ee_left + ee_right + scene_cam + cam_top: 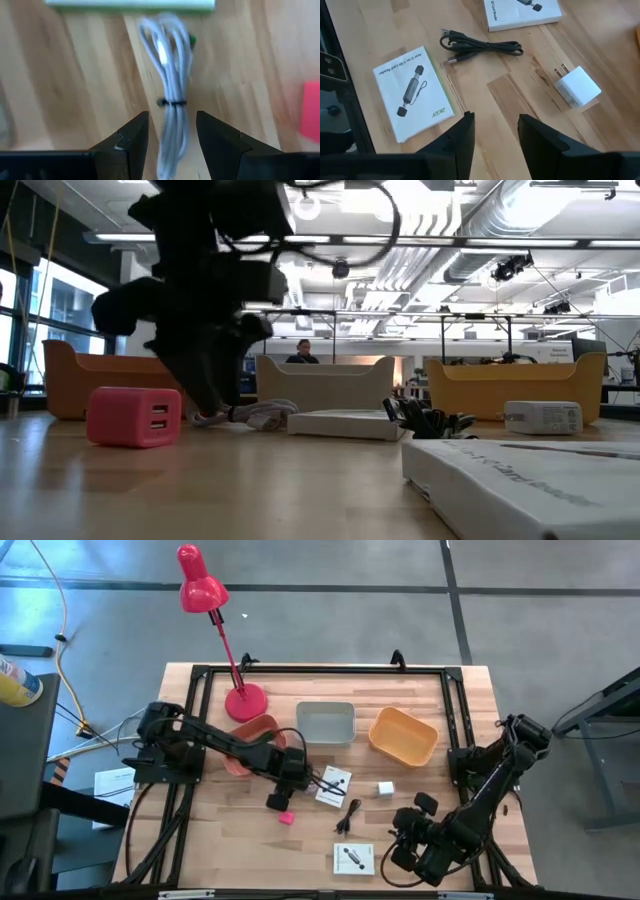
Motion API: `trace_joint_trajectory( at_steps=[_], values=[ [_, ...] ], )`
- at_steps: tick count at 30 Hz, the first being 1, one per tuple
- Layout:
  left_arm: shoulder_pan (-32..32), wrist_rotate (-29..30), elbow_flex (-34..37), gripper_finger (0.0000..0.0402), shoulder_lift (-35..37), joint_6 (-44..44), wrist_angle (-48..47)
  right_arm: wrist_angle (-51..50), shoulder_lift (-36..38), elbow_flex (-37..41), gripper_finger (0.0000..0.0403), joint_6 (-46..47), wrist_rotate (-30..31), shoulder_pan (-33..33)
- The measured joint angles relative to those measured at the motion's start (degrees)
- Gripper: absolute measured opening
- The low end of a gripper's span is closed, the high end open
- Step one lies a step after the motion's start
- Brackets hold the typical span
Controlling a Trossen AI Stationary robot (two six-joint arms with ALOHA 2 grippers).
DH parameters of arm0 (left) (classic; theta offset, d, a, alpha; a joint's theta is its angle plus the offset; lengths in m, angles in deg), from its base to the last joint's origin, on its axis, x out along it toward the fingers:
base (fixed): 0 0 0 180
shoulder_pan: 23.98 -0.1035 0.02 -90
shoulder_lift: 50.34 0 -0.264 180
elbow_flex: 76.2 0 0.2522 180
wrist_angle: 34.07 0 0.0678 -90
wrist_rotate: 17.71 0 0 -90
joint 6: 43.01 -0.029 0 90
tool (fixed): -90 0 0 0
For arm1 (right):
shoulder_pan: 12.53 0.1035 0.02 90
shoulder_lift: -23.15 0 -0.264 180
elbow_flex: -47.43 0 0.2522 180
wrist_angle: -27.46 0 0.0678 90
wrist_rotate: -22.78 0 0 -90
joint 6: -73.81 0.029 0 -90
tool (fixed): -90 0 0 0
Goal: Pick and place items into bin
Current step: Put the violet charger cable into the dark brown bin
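White cable [170, 95], bundled and cinched with a dark tie, lay on the wood right between the left gripper's [172, 137] fingers. The jaws stood partly apart, straddling the coil with daylight on both sides, so nothing was held. That lined-up straddle looked like the set-up for a pinch across the bundle's narrow waist, the easiest place to catch a floppy loop.

From above, the left gripper [283, 790] sat low over the table's middle, just beside the pink charger [286, 817] and a white packet [333, 785]. The low view put the pink block [134, 416] touching the wood, the coil [262, 415] resting next to it under the dark arm.

The right gripper [495, 135] hovered over bare wood, fingers part-way apart and empty. Ahead of it lay the second packet [412, 100], the black cable [482, 49] and the white plug [577, 86], all well apart from each other, all loose on the table. From above, that right gripper [410, 840] waited near the table's front edge, clear of its partner's reach.

The grey bin [326, 722] sat at the far side between two orange trays [403, 736], and nothing could be made out inside it; by my reading, the sorting had barely started.
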Motion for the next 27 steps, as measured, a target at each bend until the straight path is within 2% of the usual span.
trace_joint_trajectory(
  at_steps=[11, 14, 21, 27],
  values=[
    [0.0, -0.7, 0.0, 0.0143, -2.2, 1.0, 1.4, -1.0, 0.0, 0.0, 0.0140, 0.2, -1.3, 0.0],
    [0.0, -0.6, 0.0, 0.0116, -2.2, 1.0, 1.3, -1.7, 0.0, 0.0, 0.0140, 0.2, -1.3, 0.0],
    [0.0, -0.6, -0.2, 0.0013, -1.9, 2.5, 1.4, -3.8, 0.0, 0.0, 0.0140, 0.0, -1.3, 0.0],
    [0.0, 0.2, -3.5, 0.0029, -0.8, 2.9, -1.5, -5.8, 0.0, 0.0, 0.0140, 0.0, -1.3, 0.0]
  ],
)
